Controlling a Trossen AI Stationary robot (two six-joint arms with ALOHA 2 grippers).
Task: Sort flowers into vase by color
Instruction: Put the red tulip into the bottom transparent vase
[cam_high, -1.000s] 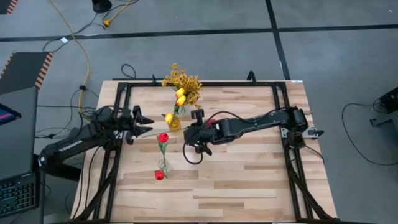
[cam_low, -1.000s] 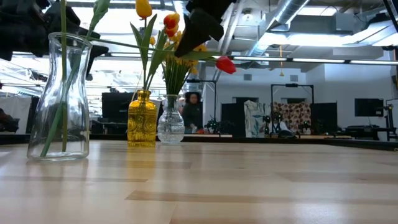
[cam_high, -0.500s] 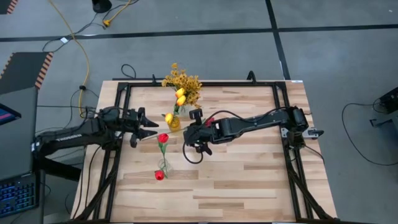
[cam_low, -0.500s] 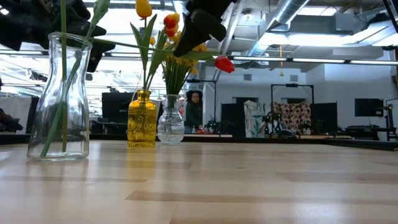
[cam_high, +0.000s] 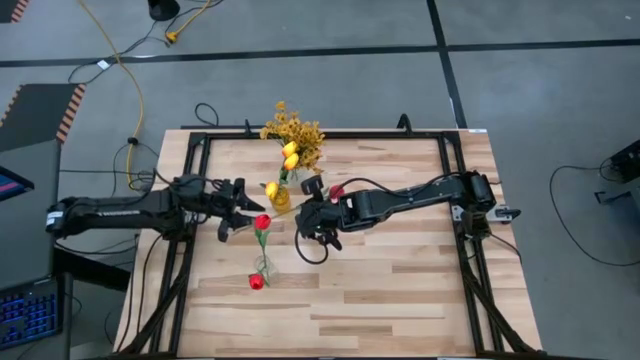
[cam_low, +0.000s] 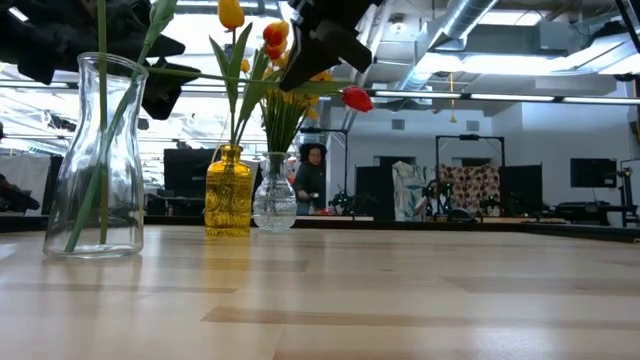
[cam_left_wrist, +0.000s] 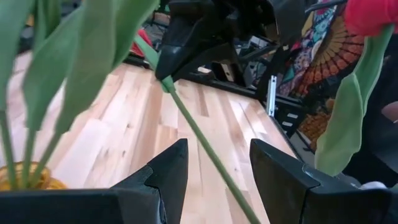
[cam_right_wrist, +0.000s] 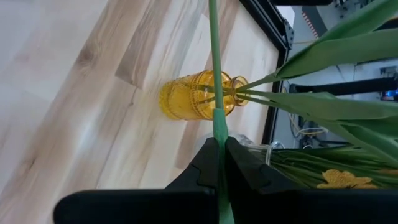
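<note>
Flowers are mostly sorted already, going by the high view. Yellow tulips (cam_high: 289, 155) stand in a yellow vase (cam_high: 280, 196), and a bushy yellow bunch (cam_high: 290, 128) stands right behind them. Two red tulips (cam_high: 261, 222) stand in a clear vase (cam_high: 263, 265) near the middle of the table (cam_high: 400, 290). One more red tulip (cam_high: 336, 188) is not in a vase yet. The right gripper (cam_high: 312, 225) holds it over the table, near the yellow vase. The left gripper (cam_high: 240, 208) reaches in from the other side, just beside the red tulips.

From the low view, the clear vase (cam_low: 97, 160) is close to the camera and has only green stems in it. The yellow vase (cam_low: 229, 192) and a small glass vase (cam_low: 274, 195) stand farther back. The held red tulip (cam_low: 356, 98) hangs high in the air on its side.

The left wrist view shows the left gripper (cam_left_wrist: 214, 186) spread apart, with the green stem (cam_left_wrist: 205, 143) running between its fingers but not squeezed.

The right wrist view shows the right gripper (cam_right_wrist: 219, 168) pinched tight on the stem (cam_right_wrist: 215, 74), above the yellow vase (cam_right_wrist: 198, 94).

I think the last job left is to put this red tulip into the clear vase with the other red ones.
</note>
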